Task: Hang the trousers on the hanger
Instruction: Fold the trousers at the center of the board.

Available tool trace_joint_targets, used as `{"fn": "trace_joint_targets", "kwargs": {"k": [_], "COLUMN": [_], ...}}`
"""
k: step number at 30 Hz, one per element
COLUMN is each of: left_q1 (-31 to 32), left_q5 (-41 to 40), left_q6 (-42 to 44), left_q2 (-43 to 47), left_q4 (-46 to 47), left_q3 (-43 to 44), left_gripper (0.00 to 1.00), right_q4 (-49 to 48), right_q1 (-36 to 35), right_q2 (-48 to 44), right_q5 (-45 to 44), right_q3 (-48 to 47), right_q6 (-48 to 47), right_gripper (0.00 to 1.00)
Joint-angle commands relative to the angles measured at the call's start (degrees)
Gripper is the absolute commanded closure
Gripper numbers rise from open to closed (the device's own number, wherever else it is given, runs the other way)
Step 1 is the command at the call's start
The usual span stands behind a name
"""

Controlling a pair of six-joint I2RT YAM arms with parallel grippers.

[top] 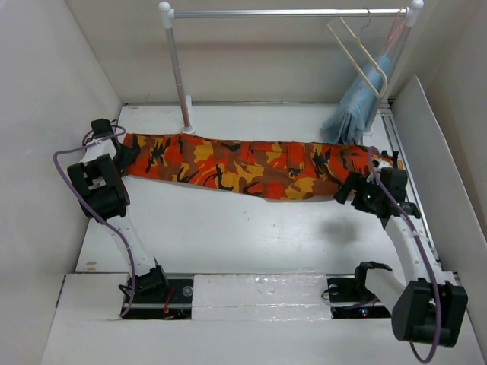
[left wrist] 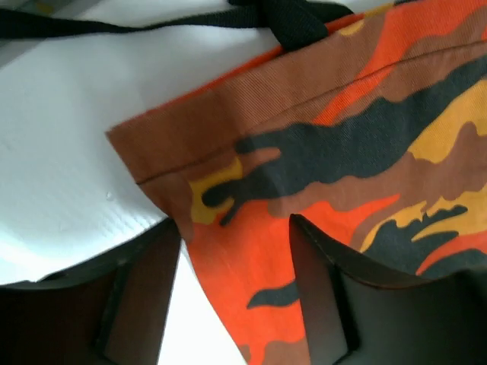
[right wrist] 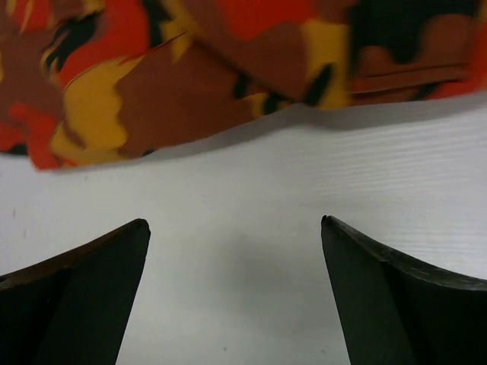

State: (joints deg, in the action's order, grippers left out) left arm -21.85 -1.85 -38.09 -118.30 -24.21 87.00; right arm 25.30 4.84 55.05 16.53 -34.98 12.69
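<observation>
the trousers (top: 251, 166) lie flat across the surface (top: 228, 236); the hanger (top: 364, 49) hangs on the far right rail (top: 289, 13). the left end effector (left wrist: 236, 228) is spread astride a hem corner, and the right end effector (right wrist: 236, 228) is spread over bare surface beside the waist. i'd close low, catching every cloth layer.

The trousers (left wrist: 358, 152) fill most of the frame, a stitched hem running along their edge to a blunt corner. Left of that corner lies the bare white table (left wrist: 68, 152). Beyond the trousers' far edge a thin black cord (left wrist: 114, 29) stretches across the table and meets a wider black strap (left wrist: 293, 19) that touches the cloth. The left gripper (left wrist: 234, 228) sits at the trousers' near edge, its two dark fingers (left wrist: 144, 289) spread apart, with a strip of orange cloth passing between them.
</observation>
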Motion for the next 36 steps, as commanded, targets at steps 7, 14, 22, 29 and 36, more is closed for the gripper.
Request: {"fn": "trace_joint_targets", "kwargs": {"k": [7, 14, 22, 29, 36], "left_q1": [-0.21, -0.21, -2.93, -2.94, -2.94], "left_q5": [0.97, -1.22, -6.06, -11.5, -17.49], "left_q6": [0.55, 1.61, 3.19, 3.9, 4.42], "left_q2": [-4.48, -4.75, -2.47, 3.94, 15.03], "left_q4": [0.39, 0.56, -0.67, -0.66, -2.78], "left_q3": [2.29, 2.12, 0.19, -7.35, -17.48], "left_gripper": [1.0, 1.0, 1.0, 1.0, 1.0], "right_q4": [-18.07, -31.43, -33.94, -20.66, -13.08], "right_q1": [21.17, 23.46, 25.74, 31.54, 37.43], "right_q2": [11.03, 31.15, 37.77, 28.21, 15.63], "right_q5": [3.68, -1.68, -3.43, -6.08, -4.41], "right_q3": [1.5, -2.98, -9.12, -6.35, -1.67], "right_q6": [14.02, 19.56, 21.08, 12.9, 10.34], "right_gripper": [0.0, 0.01, 0.78, 0.87, 0.87]}}
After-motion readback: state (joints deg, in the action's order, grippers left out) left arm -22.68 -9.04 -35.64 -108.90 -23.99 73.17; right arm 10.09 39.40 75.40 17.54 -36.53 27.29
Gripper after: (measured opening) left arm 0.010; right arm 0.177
